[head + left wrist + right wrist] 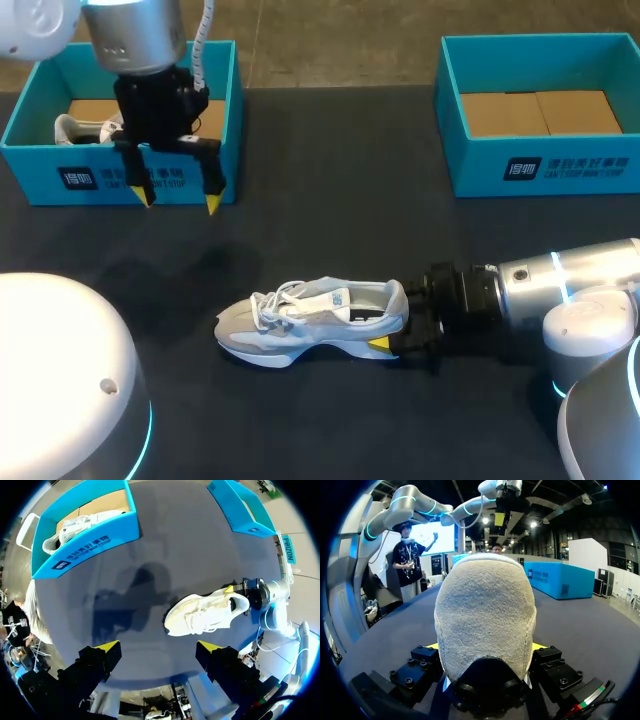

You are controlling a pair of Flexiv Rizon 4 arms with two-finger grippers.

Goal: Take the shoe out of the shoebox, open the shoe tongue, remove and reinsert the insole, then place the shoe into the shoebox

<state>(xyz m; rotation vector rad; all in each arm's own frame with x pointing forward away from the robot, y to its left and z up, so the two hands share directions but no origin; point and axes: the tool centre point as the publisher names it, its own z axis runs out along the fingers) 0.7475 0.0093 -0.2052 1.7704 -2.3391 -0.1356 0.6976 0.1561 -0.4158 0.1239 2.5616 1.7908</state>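
Right gripper [395,322] is squeezing the shoe [300,322] by its heel, and the left gripper [178,200] is hanging well away from the shoe, fingers spread wide.

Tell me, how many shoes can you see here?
2. One shoe lies on the table, heel gripped by the right end effector; a second shoe sits in the far-left box. Others may be hidden.

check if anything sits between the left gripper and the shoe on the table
Nothing visible does. The left gripper hangs open near the left shoebox, and only bare table lies between it and the shoe, whose heel the right gripper holds.
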